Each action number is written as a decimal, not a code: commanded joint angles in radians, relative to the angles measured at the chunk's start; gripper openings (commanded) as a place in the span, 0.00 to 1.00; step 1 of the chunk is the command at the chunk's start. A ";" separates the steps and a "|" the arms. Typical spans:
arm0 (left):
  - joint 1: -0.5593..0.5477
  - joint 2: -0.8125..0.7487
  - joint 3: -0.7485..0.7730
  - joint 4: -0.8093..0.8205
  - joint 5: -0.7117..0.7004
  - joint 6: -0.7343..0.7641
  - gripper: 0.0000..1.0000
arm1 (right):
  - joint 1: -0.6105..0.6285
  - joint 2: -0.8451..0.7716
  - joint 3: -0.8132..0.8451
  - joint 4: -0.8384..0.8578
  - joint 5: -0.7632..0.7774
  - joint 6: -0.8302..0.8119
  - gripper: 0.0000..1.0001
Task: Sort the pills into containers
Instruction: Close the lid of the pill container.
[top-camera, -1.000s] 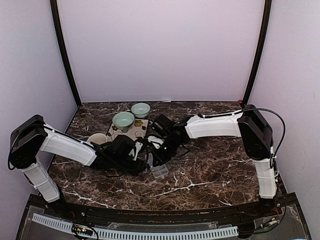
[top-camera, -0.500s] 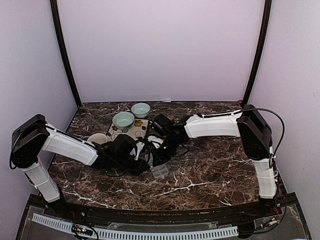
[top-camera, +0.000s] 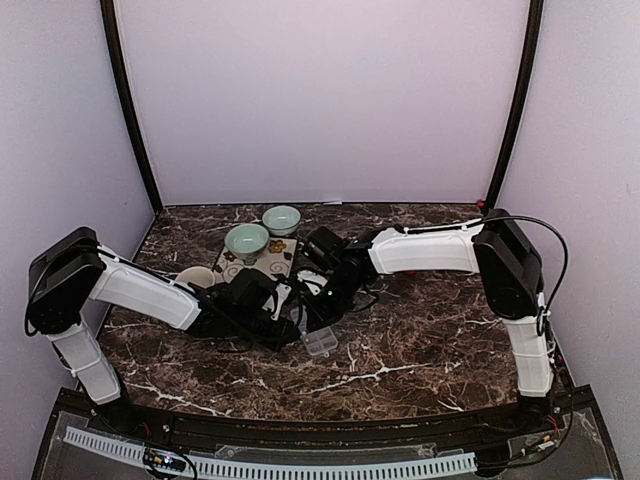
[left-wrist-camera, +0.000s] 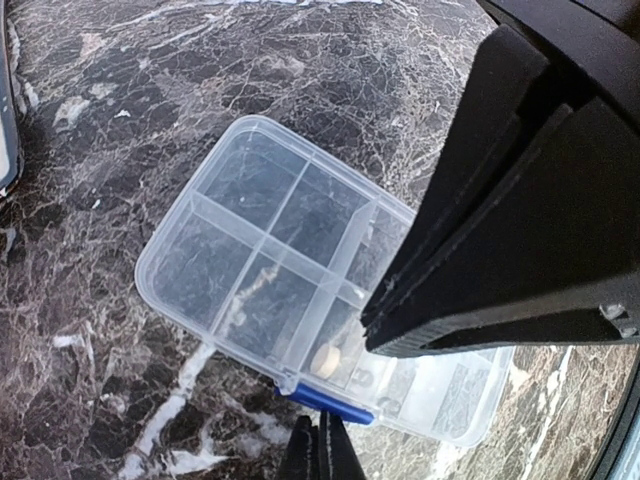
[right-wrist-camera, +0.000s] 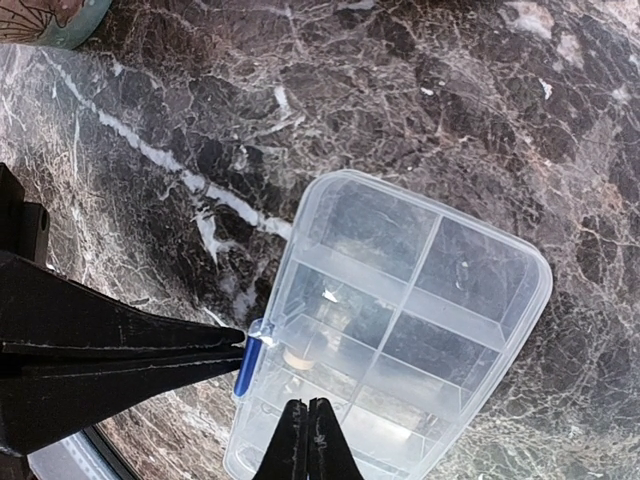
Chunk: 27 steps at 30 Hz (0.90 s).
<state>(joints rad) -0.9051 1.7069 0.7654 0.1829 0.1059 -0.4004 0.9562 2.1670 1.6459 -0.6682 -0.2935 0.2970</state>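
The task looks barely begun. The flat clear plastic organiser box (left-wrist-camera: 200, 270) lies on the dark marble table (top-camera: 420, 330), near the middle and just near-side of both grippers. Only one small cream round pill (left-wrist-camera: 325, 360) sits in one of its cells; the other cells in view look bare, so nearly all the sorting appears to be left.

The left gripper (left-wrist-camera: 320, 452) is clenched with nothing visible between its fingers. The right gripper (right-wrist-camera: 307, 440) is likewise pinched closed and empty over the box.

A short blue bar (left-wrist-camera: 322, 401) lies at the box's edge close to the left fingertips. Whether it is a clasp or a capsule, and whether the fingers touch it, I cannot tell. The right gripper's black body hides part of the box in the left wrist view. In the overhead view the arms cover part of the box, and nothing can be made out inside the two pale green bowls (top-camera: 247, 240) at far left.
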 joint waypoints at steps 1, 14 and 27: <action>0.002 0.042 0.019 -0.006 0.024 0.004 0.00 | 0.027 0.096 -0.035 -0.079 0.042 -0.060 0.01; 0.002 0.100 0.064 -0.002 0.050 0.000 0.00 | 0.027 0.108 -0.032 -0.088 0.025 -0.067 0.01; 0.002 0.156 0.072 0.032 0.075 -0.063 0.00 | 0.027 0.121 -0.032 -0.092 0.006 -0.071 0.02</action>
<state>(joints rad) -0.8974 1.7859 0.8185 0.2020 0.1394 -0.4370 0.9287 2.1746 1.6642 -0.7010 -0.2913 0.3042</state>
